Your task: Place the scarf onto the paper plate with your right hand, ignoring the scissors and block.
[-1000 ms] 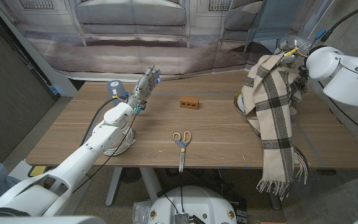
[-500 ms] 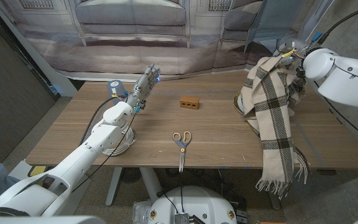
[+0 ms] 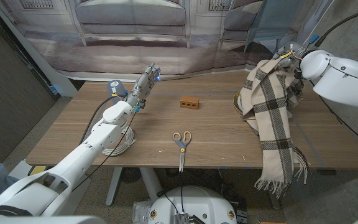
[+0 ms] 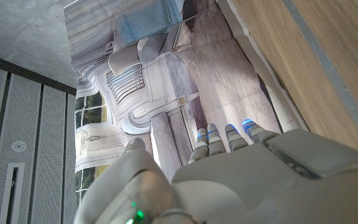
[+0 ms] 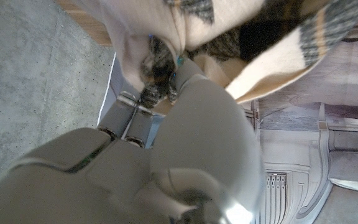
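Plaid scarf (image 3: 273, 118) hangs from the raised right hand (image 3: 289, 55).

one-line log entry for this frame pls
right hand: holds plaid scarf lifted, tail over table edge | left hand: raised, holds nothing | paper plate: mostly hidden behind scarf | scissors, block: untouched
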Motion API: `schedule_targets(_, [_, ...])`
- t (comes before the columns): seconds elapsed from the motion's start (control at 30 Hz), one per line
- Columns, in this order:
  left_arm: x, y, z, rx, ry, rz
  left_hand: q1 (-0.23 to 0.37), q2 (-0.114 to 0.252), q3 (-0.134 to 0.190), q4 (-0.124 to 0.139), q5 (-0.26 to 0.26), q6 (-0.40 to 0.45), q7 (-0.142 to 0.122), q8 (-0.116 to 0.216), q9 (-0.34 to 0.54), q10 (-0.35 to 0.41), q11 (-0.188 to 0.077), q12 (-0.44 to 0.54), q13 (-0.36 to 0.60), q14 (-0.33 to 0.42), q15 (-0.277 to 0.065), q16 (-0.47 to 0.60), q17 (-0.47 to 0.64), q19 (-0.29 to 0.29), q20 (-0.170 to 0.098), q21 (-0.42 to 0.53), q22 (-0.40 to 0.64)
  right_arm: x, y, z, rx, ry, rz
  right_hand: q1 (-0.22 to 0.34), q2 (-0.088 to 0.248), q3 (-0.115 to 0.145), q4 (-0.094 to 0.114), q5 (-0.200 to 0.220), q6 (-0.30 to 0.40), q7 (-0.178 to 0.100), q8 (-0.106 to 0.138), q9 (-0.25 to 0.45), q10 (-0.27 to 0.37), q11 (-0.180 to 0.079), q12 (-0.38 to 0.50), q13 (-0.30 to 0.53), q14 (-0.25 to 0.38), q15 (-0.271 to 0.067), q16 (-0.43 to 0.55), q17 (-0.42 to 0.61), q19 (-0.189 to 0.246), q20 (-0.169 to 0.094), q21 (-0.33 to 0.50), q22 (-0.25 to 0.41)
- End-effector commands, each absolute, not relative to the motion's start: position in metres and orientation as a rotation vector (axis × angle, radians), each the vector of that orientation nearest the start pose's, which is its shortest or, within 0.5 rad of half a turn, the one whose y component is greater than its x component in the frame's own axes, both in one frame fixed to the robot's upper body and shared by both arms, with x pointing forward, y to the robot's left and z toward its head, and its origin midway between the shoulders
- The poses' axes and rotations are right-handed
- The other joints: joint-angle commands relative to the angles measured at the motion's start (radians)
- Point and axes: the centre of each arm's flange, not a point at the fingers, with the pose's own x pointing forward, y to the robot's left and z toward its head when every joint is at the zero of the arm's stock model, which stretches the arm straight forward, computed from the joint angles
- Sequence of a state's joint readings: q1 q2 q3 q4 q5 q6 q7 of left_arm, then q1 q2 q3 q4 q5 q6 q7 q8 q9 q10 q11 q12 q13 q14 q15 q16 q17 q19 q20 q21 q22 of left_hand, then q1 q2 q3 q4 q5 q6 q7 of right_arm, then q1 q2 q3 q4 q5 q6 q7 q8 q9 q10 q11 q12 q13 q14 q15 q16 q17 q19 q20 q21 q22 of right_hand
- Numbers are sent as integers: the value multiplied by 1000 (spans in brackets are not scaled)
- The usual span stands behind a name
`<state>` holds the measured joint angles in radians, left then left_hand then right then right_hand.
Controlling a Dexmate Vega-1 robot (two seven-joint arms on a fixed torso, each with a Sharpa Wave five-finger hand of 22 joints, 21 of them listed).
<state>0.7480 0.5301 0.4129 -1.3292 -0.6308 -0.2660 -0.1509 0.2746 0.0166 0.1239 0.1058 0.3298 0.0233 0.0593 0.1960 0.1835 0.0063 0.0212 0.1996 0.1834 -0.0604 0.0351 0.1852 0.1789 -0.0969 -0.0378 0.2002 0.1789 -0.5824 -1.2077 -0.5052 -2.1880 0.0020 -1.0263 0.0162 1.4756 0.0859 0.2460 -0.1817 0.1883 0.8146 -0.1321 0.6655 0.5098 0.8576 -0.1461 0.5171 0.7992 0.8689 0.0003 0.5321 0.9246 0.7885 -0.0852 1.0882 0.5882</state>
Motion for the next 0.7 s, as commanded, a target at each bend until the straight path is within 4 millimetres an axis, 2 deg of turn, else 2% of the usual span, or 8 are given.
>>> schedule_targets(0.03, [648, 259, 27, 64, -665, -360, 9, 7, -4, 1, 0, -5, 8, -2, 3, -3, 0, 2, 5, 2, -3, 3, 4, 11, -35, 12, 2, 521, -361, 159, -1176, -154, -390, 36, 44, 42, 35, 7, 6, -6, -1, 2, 13, -2, 1, 2, 131, -222, 3, 5, -1, -147, 6, 2])
schedule_targets(0.23, [650, 258, 28, 62, -664, -363, 12, 7, -5, 0, 1, -9, 6, -3, 3, -7, -4, 0, 5, 4, -11, 3, 4, 19, -49, 14, 1, 529, -361, 157, -1173, -144, -379, 35, 44, 43, 35, 7, 5, -6, -1, 2, 16, 0, 0, 4, 133, -222, 2, 6, -1, -147, 7, 0])
schedule_targets(0.7, [649, 260, 26, 59, -663, -359, 17, 7, -8, -3, 1, -11, 8, -3, 2, -8, -5, 0, 5, 3, -12, 2, 3, 24, -53, 13, 0, 543, -363, 153, -1164, -122, -365, 33, 44, 44, 35, 7, 6, -9, -2, 3, 18, -2, -6, 7, 136, -222, -1, 7, -1, -147, 10, -3])
